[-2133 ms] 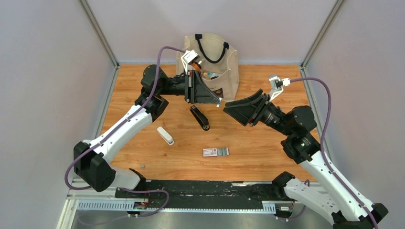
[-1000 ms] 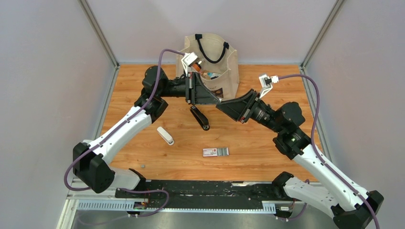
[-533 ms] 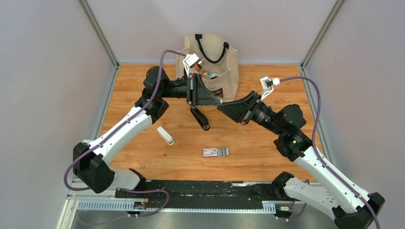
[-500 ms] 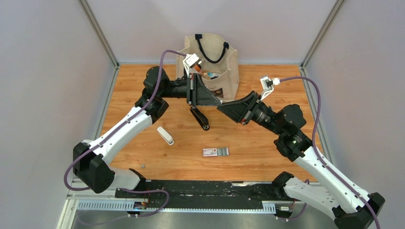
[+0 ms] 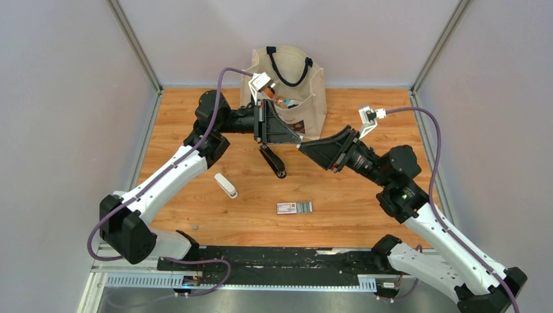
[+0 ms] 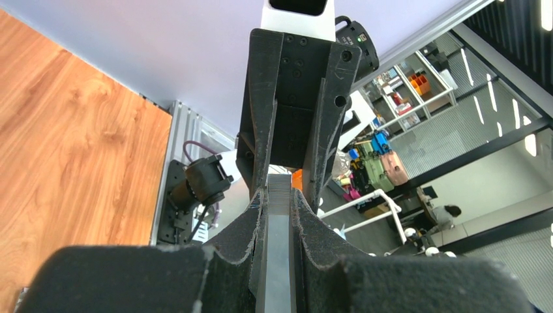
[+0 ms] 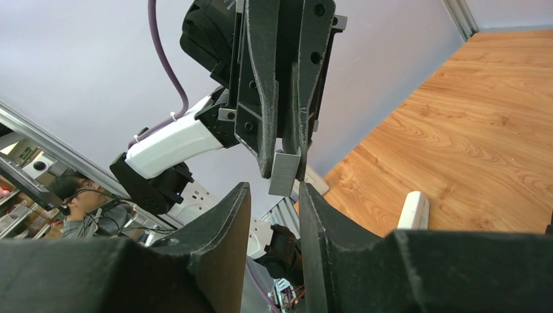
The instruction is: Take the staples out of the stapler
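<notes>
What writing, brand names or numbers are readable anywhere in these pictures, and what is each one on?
No text can be read.
red-and-white box: has printing, too small to read.
tan bag: the dark patch on its front is too blurred to read.

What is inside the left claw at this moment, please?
A short grey strip of staples is pinched in the left claw, its end sticking out toward the open right claw. The part clamped between the fingers is covered.
</notes>
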{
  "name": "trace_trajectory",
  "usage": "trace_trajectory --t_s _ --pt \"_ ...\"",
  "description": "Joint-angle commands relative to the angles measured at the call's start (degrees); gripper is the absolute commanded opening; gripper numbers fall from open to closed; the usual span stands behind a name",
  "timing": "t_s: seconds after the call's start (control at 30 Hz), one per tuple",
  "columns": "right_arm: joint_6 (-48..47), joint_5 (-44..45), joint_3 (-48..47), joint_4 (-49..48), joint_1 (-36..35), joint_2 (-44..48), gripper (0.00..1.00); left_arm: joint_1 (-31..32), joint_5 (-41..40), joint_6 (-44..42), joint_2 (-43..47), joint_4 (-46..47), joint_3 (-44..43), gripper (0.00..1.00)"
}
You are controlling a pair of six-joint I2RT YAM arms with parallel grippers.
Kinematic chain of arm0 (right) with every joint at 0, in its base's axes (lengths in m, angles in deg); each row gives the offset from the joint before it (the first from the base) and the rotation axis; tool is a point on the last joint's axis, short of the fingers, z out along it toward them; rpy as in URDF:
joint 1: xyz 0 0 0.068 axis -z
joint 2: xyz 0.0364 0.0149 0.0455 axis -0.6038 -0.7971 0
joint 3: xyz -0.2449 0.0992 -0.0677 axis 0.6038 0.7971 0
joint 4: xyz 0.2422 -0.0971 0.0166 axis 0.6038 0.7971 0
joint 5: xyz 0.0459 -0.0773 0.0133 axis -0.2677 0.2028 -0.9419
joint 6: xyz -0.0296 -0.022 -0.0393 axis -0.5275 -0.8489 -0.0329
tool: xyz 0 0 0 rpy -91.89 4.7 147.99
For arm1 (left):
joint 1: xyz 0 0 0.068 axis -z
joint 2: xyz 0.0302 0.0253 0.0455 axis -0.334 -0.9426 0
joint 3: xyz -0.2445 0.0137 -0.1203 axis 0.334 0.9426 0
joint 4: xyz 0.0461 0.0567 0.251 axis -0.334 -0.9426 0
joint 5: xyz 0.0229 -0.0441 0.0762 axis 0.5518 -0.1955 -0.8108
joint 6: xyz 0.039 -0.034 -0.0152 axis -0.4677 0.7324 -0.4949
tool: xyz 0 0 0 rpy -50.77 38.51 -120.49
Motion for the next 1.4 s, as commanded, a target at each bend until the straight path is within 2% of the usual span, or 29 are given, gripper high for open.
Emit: trace_trajectory --t_s 0.0,0.7,1.2,1.27,1.3,1.33,1.37 --pt "0.33 0.15 -0.07 -2.32 -0.11 1.26 0.36 -0.29 -0.44 -1.07 1.47 0.65 0.05 0.14" --pt "1.3 0.06 0.02 -3.55 -0.11 -1.03 0.33 -0.29 -0.52 -1.25 1.91 0.56 0.14 0.14" --pt "1.47 1.12 0.46 -3.9 -0.11 -0.59 0.1 -0.29 -0.35 -2.13 2.17 -0.23 0.49 0.14" --pt "1.39 1.29 0.37 -3.55 -0.19 -0.5 0.09 -0.38 -0.35 -2.91 2.26 -1.1 0.41 0.17" --pt "1.12 1.56 0.28 -3.2 -0.11 -0.41 0.08 -0.3 -0.26 -3.61 2.35 -1.89 0.15 0.22" --pt "0.86 1.91 -0.07 -1.28 -0.19 -0.24 0.08 -0.29 -0.35 -4.66 2.43 -5.2 -0.55 0.35" --pt "0.51 2.26 -0.24 -0.04 -0.19 -0.06 0.06 -0.29 -0.52 -7.55 2.52 -7.32 -1.08 0.39"
